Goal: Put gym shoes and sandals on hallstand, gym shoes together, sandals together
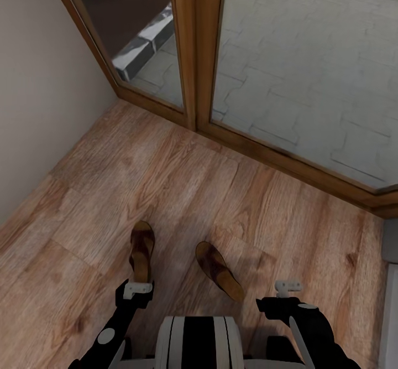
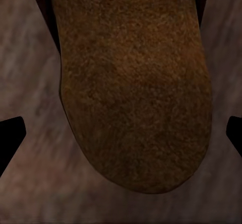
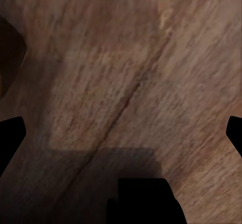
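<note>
Two dark brown sandals lie on the wood-plank corridor floor (image 1: pixel 182 181), close in front of me. The left sandal (image 1: pixel 141 250) points away from me, and my left gripper (image 1: pixel 137 290) hangs open just over its near end. In the left wrist view that sandal's tan insole (image 2: pixel 136 83) sits between the spread fingertips (image 2: pixel 10 138), with no contact visible. The right sandal (image 1: pixel 219 270) lies at a slant. My right gripper (image 1: pixel 287 289) stands open to its right over bare floor (image 3: pixel 126 83). The gym shoes and the hallstand are out of view.
A wood-framed glass door (image 1: pixel 193 53) with paving outside runs across the far side. A plain wall (image 1: pixel 38 92) closes the left. A light-grey panel (image 1: pixel 389 302) shows at the right edge. My trunk (image 1: pixel 196 341) is at the near edge.
</note>
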{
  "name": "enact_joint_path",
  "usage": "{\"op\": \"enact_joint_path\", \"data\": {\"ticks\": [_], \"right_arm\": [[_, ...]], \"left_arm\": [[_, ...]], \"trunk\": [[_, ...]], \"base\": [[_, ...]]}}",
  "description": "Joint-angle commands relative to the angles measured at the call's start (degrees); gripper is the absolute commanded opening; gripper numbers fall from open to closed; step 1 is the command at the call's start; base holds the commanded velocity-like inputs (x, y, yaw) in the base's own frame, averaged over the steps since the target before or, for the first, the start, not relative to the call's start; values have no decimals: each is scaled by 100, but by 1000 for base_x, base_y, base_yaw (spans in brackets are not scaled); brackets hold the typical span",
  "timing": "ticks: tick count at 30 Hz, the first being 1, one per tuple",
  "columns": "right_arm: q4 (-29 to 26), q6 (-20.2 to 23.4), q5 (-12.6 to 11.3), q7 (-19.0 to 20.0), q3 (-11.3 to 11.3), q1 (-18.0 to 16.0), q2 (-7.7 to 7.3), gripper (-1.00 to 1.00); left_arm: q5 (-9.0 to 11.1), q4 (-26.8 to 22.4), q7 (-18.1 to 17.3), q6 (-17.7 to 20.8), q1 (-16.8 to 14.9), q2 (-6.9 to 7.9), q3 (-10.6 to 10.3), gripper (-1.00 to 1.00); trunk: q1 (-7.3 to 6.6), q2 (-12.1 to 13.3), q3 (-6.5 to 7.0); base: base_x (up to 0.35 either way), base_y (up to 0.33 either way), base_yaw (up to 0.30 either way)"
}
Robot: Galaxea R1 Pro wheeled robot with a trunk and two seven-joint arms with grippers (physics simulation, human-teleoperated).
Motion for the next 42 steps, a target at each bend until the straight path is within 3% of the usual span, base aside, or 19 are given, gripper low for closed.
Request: {"op": "enact_joint_path", "data": {"ticks": [1,20,21,42], "right_arm": [[-6,26,1,3,0,-2,-1,100],[-6,26,1,3,0,-2,-1,100],[-6,26,1,3,0,-4,-1,100],[-6,27,1,2,0,-2,-1,100]], "left_arm": [[-39,2,1,-18,-2,-1,8,100],[-39,2,1,-18,-2,28,9,100],[-39,2,1,-18,-2,30,9,-100],[-39,2,1,-19,-2,34,9,-100]], "trunk": [[2,-2,-29],[7,-5,-91],[7,-5,-91],[7,-5,-91]], "base": [[0,0,0],[0,0,0],[0,0,0],[0,0,0]]}}
